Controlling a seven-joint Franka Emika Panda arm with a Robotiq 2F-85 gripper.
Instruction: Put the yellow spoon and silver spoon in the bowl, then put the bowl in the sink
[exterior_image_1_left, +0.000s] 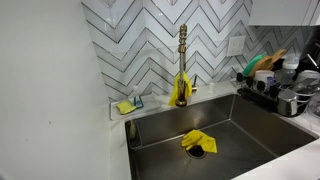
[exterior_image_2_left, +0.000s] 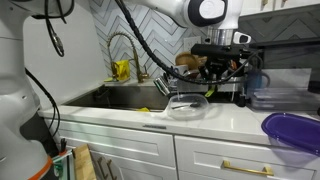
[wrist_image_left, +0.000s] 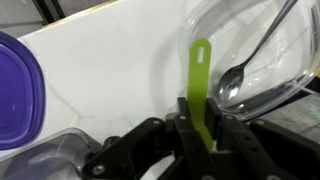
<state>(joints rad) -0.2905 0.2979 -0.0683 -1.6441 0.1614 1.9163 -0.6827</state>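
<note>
Starting with the sink (exterior_image_1_left: 245, 125): it sits well apart from my work, a steel basin with a yellow cloth (exterior_image_1_left: 197, 141) on its floor. The white table (wrist_image_left: 110, 70) beside it carries the bowl (wrist_image_left: 255, 45), which is clear plastic, wide and shallow. I judge it heavy for its size, slippery and breakable, so I would take it by the rim, one jaw inside and one outside, and lift slowly. The silver spoon (wrist_image_left: 233, 80) already lies inside it, its handle leaning up the plastic wall. Being stiff metal, it may slide and rattle if the bowl tilts. My jaws are closed narrowly on the yellow spoon (wrist_image_left: 203, 90), a flat piece of yellow-green colour, probably light, stiff plastic, pinched across its thin shaft. Its free end points at the bowl's near rim, and whether it touches the plastic I cannot tell
</note>
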